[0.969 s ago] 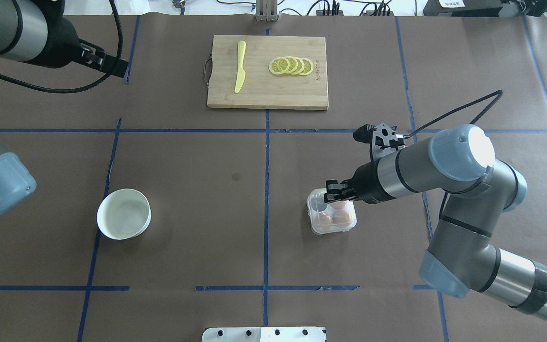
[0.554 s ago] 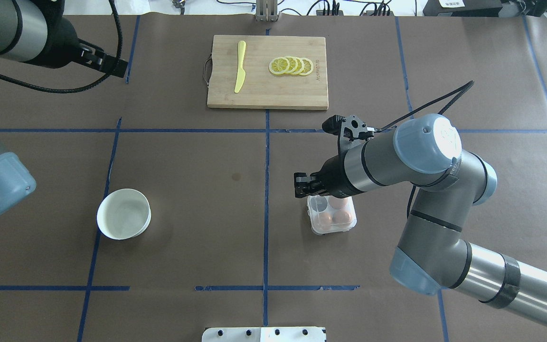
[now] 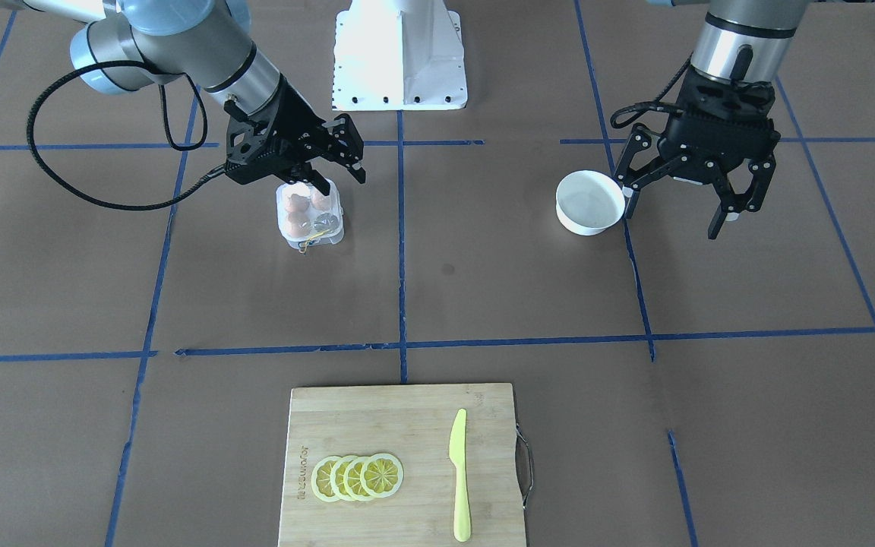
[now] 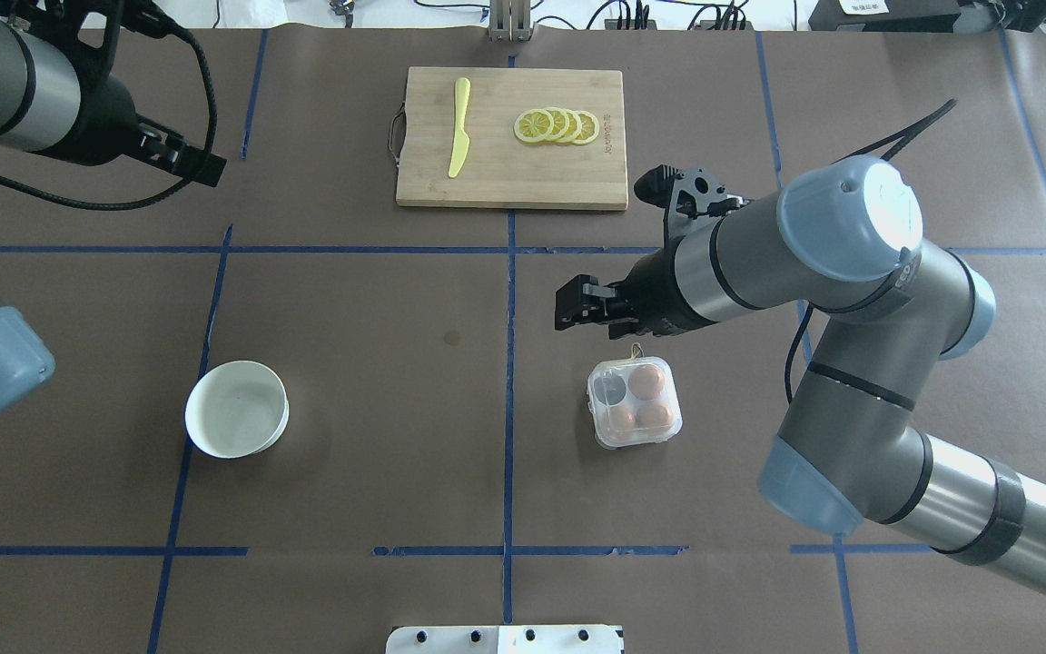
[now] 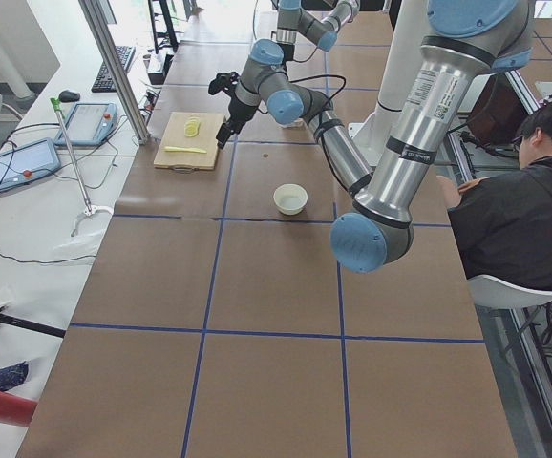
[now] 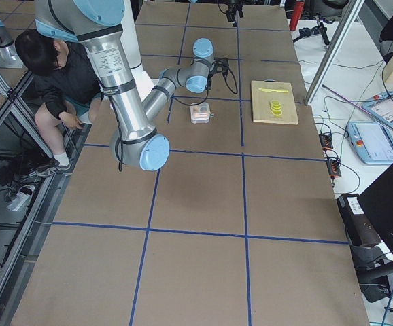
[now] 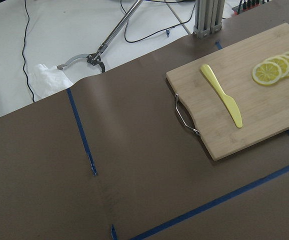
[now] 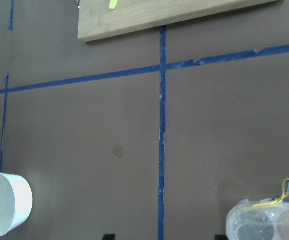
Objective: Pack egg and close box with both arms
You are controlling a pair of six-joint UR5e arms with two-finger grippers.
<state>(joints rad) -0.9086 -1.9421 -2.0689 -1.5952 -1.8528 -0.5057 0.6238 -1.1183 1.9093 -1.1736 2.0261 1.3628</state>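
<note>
Box (image 4: 634, 404) sits on the table (image 4: 378, 454) at about 4 o'clock of the centre cross, overhead view. Its lid looks down over the cups; can't tell if it's latched. Egg (image 4: 648, 381) is in the box's 1 o'clock cup and two other eggs (image 4: 655, 416) are in the 5 and 7 o'clock cups. The 11 o'clock cup is empty, and the eggs look alike. Packing looks done, so my guess is moving the arms away is what's left.

Right hand (image 4: 568, 311) hovers at 11 o'clock of the box, apart from it, fingers spread, holding nothing. Likely it's moving away now the lid is closed.

Left hand (image 3: 669, 222) is up high, spread wide and empty, at 11 o'clock of the bowl (image 4: 237, 409) and well apart from the box. Probably moving away, as the box is already closed.
</note>
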